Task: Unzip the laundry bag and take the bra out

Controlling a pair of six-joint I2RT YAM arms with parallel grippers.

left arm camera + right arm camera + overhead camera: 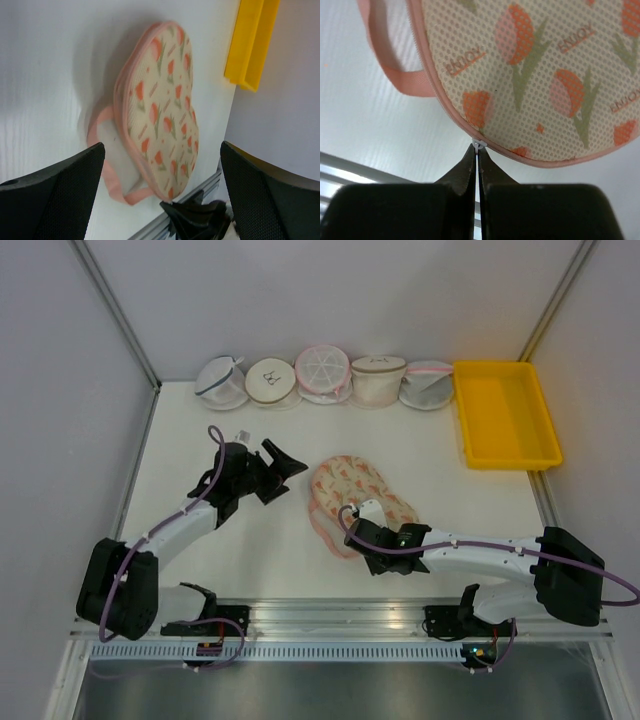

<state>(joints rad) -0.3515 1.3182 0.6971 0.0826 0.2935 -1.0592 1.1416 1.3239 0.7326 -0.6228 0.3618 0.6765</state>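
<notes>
The laundry bag (355, 492), cream with an orange tulip print and pink trim, lies flat in the middle of the table. In the left wrist view the laundry bag (160, 105) shows its pink loop (102, 150) at its near side. My right gripper (364, 518) is at the bag's near edge. In its own view the right gripper (478, 150) is shut on the small white zipper pull (478, 145) at the pink zip seam of the laundry bag (545, 75). My left gripper (288, 465) hovers left of the bag, apart from it; the left gripper (162, 147) stands wide open and empty. The bra is out of view.
A yellow tray (505, 415) sits at the back right, also seen as the yellow tray (250, 45) past the bag. Several round mesh bags (322, 375) line the back wall. A metal rail (340, 615) runs along the near table edge.
</notes>
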